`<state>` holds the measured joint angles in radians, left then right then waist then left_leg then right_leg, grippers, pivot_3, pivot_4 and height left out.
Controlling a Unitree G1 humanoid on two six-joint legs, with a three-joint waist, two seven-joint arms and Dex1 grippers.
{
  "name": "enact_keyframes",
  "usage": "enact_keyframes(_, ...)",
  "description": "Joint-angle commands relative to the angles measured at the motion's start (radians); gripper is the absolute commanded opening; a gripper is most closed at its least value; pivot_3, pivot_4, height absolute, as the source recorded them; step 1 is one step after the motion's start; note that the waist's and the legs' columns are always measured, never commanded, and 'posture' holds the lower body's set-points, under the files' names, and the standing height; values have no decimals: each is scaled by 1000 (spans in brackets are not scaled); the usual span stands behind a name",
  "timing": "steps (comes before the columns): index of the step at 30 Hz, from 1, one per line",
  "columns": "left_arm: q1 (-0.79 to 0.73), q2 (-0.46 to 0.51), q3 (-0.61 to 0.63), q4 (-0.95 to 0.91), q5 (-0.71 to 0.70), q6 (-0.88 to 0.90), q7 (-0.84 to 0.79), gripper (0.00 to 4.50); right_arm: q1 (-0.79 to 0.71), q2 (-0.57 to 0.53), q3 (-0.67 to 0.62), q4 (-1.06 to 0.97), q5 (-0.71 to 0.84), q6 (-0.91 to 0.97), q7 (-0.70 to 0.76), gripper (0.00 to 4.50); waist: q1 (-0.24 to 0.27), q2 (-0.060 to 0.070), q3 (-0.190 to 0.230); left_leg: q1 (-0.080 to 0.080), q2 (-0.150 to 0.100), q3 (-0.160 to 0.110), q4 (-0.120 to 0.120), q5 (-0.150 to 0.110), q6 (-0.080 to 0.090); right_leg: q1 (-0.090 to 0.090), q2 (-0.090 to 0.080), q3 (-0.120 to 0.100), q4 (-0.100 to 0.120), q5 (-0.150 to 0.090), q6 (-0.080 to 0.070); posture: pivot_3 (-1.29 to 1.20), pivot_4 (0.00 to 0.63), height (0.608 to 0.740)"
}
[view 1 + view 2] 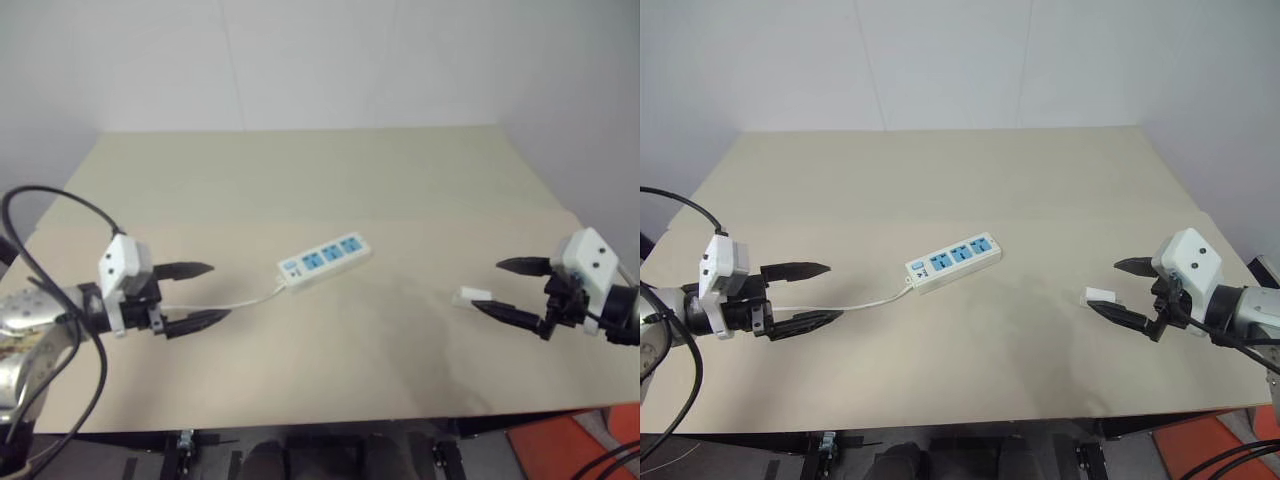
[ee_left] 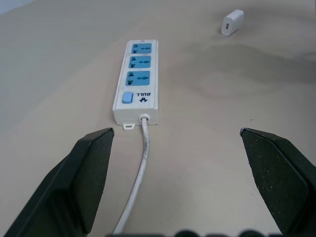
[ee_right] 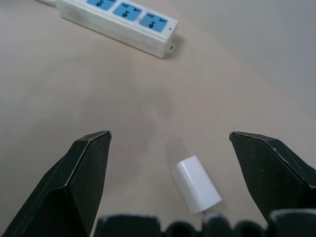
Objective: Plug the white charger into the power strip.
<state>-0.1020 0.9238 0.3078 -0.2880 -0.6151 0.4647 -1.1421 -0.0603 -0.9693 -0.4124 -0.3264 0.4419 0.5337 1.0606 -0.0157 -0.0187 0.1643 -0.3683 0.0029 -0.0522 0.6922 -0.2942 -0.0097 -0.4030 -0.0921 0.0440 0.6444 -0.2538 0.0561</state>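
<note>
While the power strip (image 1: 953,261) lies flat near the middle of the beige table (image 1: 940,180), set at a slant, all three of its blue socket faces are bare, with nothing plugged into any of them. Its switch end points toward the robot's left, and from that end a thin white cord (image 1: 845,303) runs across the table toward the left gripper (image 1: 810,294).

The white charger (image 1: 1101,295) lies on its side on the table, well apart from the strip, off toward the robot's right. In the right wrist view it rests between the two black fingers of the right gripper (image 1: 1122,290), close to their base, and neither finger touches it.

Both sets of jaws are spread wide. The left gripper holds nothing; its fingers hang well above the table, aimed at the switch end of the strip, and the cord passes between them in the left wrist view. The right gripper also grips nothing: its fingers stand apart on either side of the charger, with beige table showing in the gap on both sides of the small white block.
</note>
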Motion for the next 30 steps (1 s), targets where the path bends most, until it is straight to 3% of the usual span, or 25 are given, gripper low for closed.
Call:
enact_keyframes(1,-17,0,-4,-29,-15,7,6,4488,-4,-6,-25,-28,24,-2,-12,4500,0,0,0,0,0,0,0,0,0,0,0,0,0,0,0,0,150,740)
enact_keyframes(13,-64,-17,-33,2,11,-20,28,4488,-8,-2,-14,-21,27,-12,-41,4500,0,0,0,0,0,0,0,0,0,0,0,0,0,0,0,0,150,740)
enact_keyframes(22,-321,-230,-266,261,201,-173,96,4488,-94,31,46,-17,29,-14,-91,4500,3,0,0,0,-1,-1,1,0,0,1,0,-1,1,0,0,0,150,740)
enact_keyframes(30,-445,-360,-381,535,335,-339,75,4488,-140,39,75,-27,32,-8,-103,4500,0,-1,0,-2,-1,-1,1,0,0,-1,0,0,-1,0,0,0,150,740)
